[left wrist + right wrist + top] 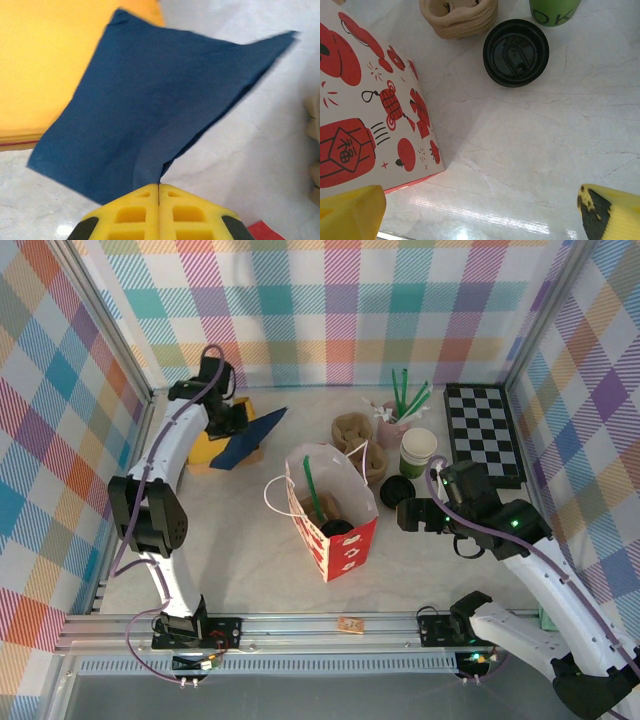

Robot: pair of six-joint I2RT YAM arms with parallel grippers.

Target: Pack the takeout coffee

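Observation:
The red-and-white paper bag (345,552) stands open mid-table, and its printed side shows in the right wrist view (365,100). Inside it I see a round black top that looks like the takeout coffee (337,528), beside a green straw. My left gripper (236,426) at the back left is shut on a corner of a dark blue napkin (150,110), which hangs from the closed tips (159,187). My right gripper (408,515) hovers open just right of the bag, with bare table between its fingers (480,215).
A loose black lid (516,52) lies by a lidless green-and-cream cup (418,450). A brown cardboard carrier (352,430) and a pink cup of green straws (395,422) sit behind the bag. A checkerboard (485,430) lies back right; yellow napkins (45,65) are back left.

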